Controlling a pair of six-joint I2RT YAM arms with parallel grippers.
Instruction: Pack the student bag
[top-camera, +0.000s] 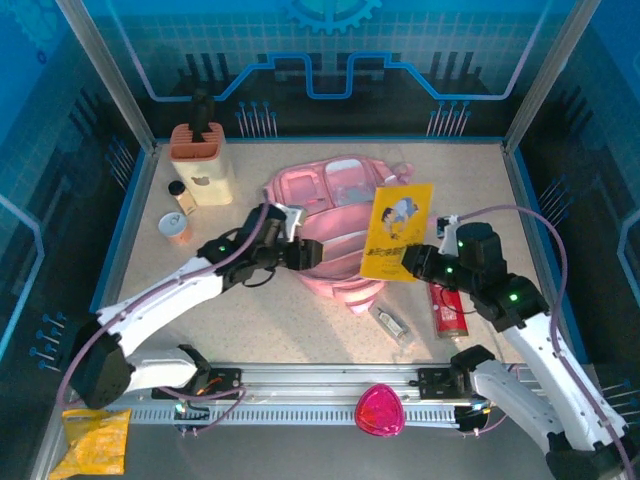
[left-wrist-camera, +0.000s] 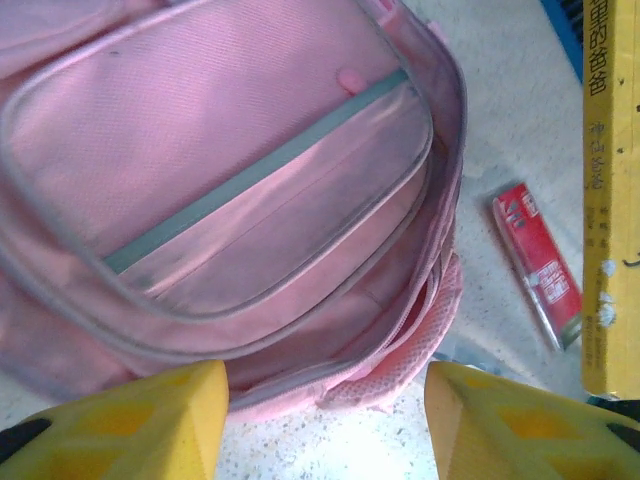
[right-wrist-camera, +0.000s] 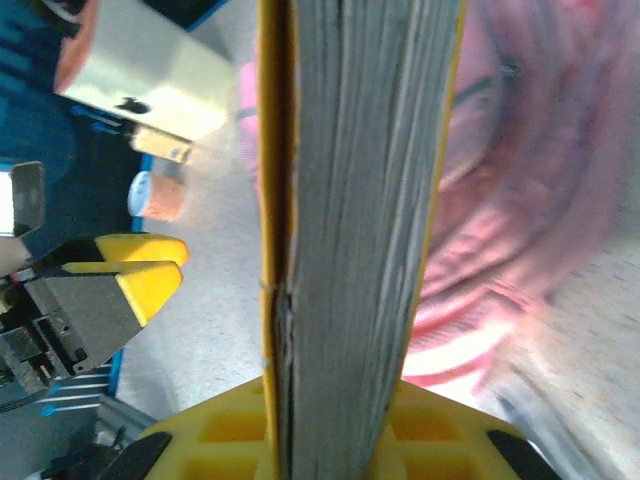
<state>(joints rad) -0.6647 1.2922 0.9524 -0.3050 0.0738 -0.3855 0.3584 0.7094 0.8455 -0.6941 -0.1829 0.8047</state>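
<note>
Top external: speckled table under student bag, blue walls

Speckled table holds student bag, red packet.

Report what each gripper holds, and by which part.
The right gripper is shut on the yellow book, clamping its lower edge with a finger on each cover. The left gripper stands open at the student bag and holds nothing.
</note>
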